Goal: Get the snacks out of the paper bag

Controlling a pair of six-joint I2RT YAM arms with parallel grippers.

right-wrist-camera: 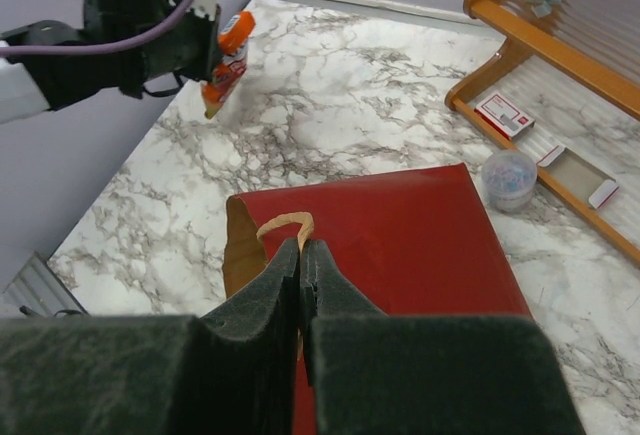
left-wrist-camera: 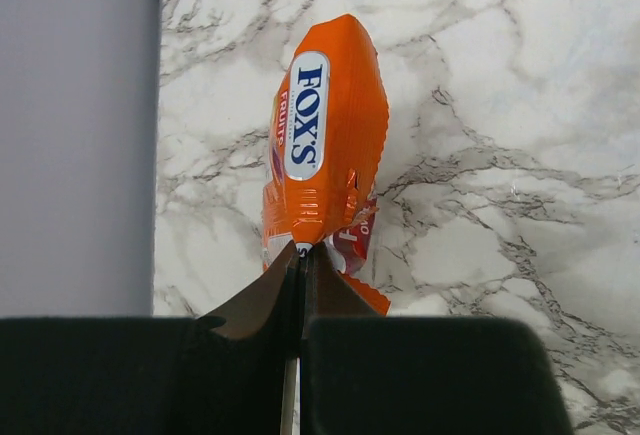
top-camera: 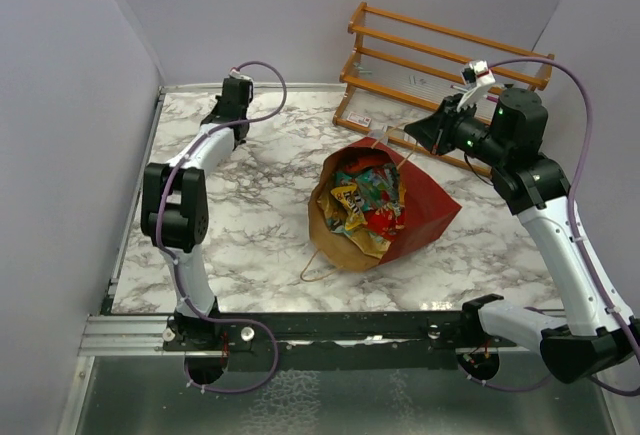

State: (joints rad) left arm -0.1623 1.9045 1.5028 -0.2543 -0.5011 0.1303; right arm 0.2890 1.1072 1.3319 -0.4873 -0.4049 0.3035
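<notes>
The red paper bag (top-camera: pixel 420 210) lies on the marble table with its brown mouth toward the near left, full of red, orange and yellow snack packets (top-camera: pixel 365 205). My right gripper (top-camera: pixel 415 133) is shut on the bag's tan string handle (right-wrist-camera: pixel 290 227) and holds it up above the red side (right-wrist-camera: pixel 400 235). My left gripper (top-camera: pixel 235 90) is at the far left corner, shut on an orange Fox's packet (left-wrist-camera: pixel 325 135). It hangs above the marble and also shows in the right wrist view (right-wrist-camera: pixel 228 55).
An orange wooden rack (top-camera: pixel 440 65) stands at the back right. A small clear plastic cup (right-wrist-camera: pixel 508 177) and small cards (right-wrist-camera: pixel 505 115) lie by its base. Purple walls close the left and back sides. The second handle (top-camera: pixel 320 267) trails on the table in front of the bag.
</notes>
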